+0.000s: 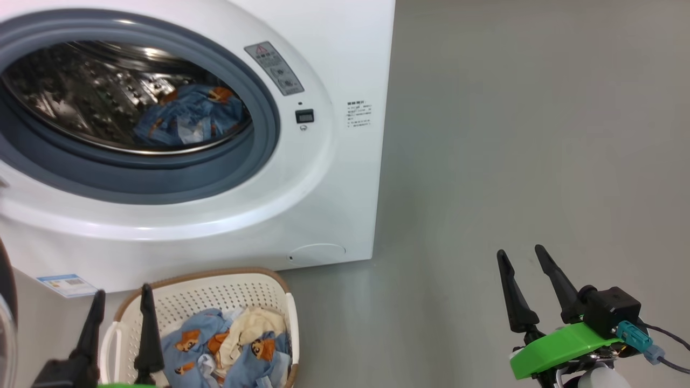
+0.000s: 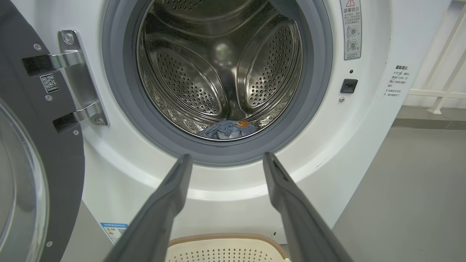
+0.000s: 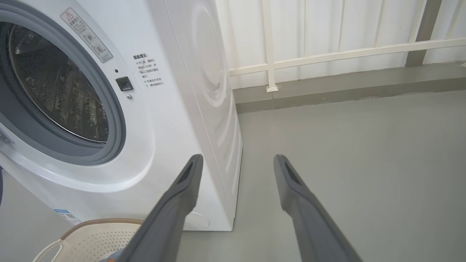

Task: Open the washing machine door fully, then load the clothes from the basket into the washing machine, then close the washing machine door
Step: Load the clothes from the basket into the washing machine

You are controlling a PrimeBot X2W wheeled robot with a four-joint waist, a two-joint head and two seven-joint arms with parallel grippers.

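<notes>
Door: I see the washing machine door [image 2: 62, 160] swung wide on its hinge [image 2: 78, 76]. It stands at the left of my left wrist view, its inner face and glass bowl turned toward the camera.
Machine: the washing machine [image 1: 334, 178] stands on the grey floor [image 1: 512, 134] with its mouth uncovered. A blue-grey gasket [image 1: 161, 183] rings the perforated steel drum [image 2: 218, 65].
Drum clothes [image 1: 188, 116]: a bundle of light blue fabric with orange-brown figures lies low in the drum, close behind the gasket's lip.
Basket: the basket [image 1: 215, 291] sits on the floor just in front of the machine, below the opening. The energy sticker [image 1: 67, 284] is to its left in my head view and the filter cap [image 1: 317, 251] to its right.
Basket clothes [image 1: 232, 345]: more of the blue printed fabric is heaped inside the basket, with a cream piece on top.
Left gripper [image 1: 123, 291]: its two fingers are spread wide with nothing between them. In my head view they stand in front of the basket's left end. From the wrist they point at the lower rim of the opening, with the basket's rim below them.
Right gripper [image 1: 520, 251]: its fingers are also spread wide and hold nothing. It sits well to the right of the machine and basket, over bare floor.
Background: a white railing [image 3: 327, 54] runs behind the machine in my right wrist view.
</notes>
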